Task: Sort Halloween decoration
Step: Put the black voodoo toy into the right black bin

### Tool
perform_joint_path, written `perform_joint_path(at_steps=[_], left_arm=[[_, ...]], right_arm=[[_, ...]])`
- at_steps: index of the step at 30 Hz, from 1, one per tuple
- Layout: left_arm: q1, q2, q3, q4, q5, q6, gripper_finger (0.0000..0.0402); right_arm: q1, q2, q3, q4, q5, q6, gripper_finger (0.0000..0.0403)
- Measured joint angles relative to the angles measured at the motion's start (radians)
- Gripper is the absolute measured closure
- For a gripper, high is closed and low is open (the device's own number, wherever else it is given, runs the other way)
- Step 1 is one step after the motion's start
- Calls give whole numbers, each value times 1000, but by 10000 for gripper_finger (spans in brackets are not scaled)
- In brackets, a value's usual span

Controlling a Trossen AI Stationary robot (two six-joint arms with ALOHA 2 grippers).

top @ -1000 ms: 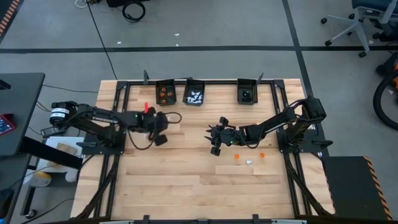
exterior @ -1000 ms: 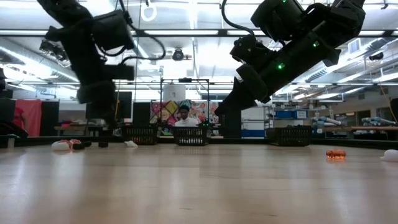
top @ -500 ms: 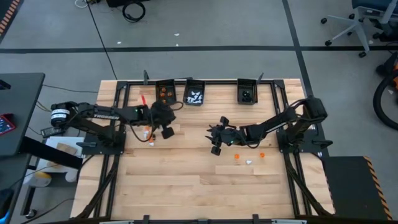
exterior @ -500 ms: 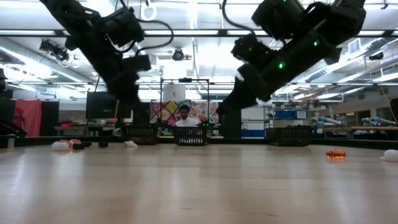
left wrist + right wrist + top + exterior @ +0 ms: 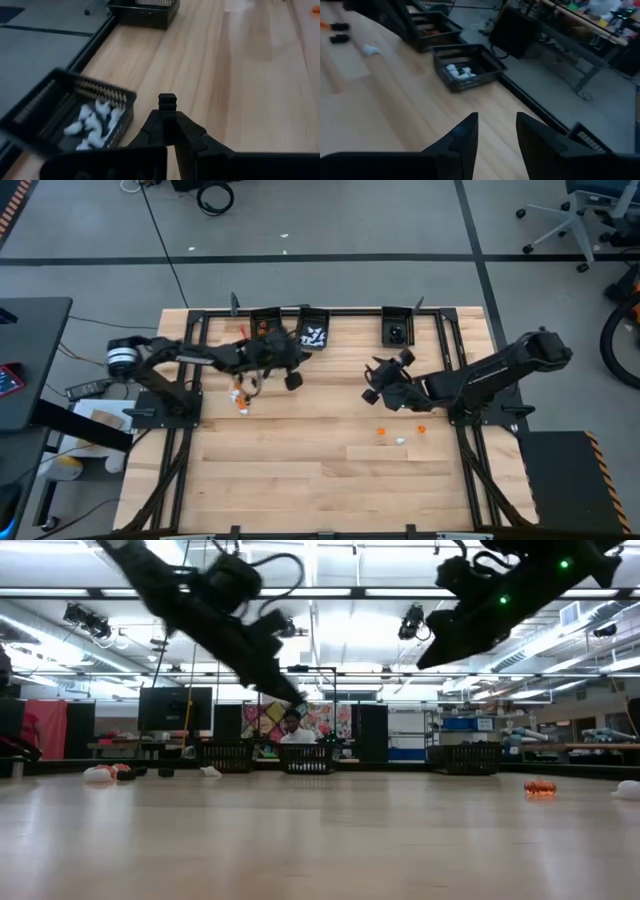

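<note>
The Halloween decoration lies in two loose groups on the table: orange and white trinkets (image 5: 240,395) at the left, and two orange ones and a white one (image 5: 400,435) at the right. My left gripper (image 5: 294,372) hangs above the table beside the bin of white trinkets (image 5: 85,122). Its fingers (image 5: 167,102) are shut, and I cannot see whether a trinket sits between them. My right gripper (image 5: 496,131) hangs above the table's middle right with its fingers apart and only table showing between them. It points toward the white bin (image 5: 465,67).
Three small black bins stand along the far edge: one with orange trinkets (image 5: 265,330), one with white (image 5: 313,335), one with black (image 5: 397,330). A black frame runs along the table's sides. The near half of the wooden table (image 5: 300,480) is bare.
My left gripper has risen from the left pile and swung toward the far edge and the right, up to the bins, tipping from pointing down to a shallow slant. My right gripper has lifted and drawn back toward the table's right and far side, tipping up toward level.
</note>
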Motion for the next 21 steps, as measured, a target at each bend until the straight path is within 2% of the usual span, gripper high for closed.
perform_joint_path(at_steps=[3, 12, 18, 21], left_arm=[[14, 95, 102, -6, 36, 43, 394], [63, 357, 430, -41, 94, 108, 394], [71, 525, 630, -26, 133, 112, 395], [69, 599, 716, -13, 144, 110, 395]], right_arm=[[-5, -40, -40, -1, 62, 22, 265], [42, -167, -129, 0, 361, 56, 266], [104, -204, -153, 5, 490, 69, 266], [127, -209, -153, 7, 515, 66, 266]])
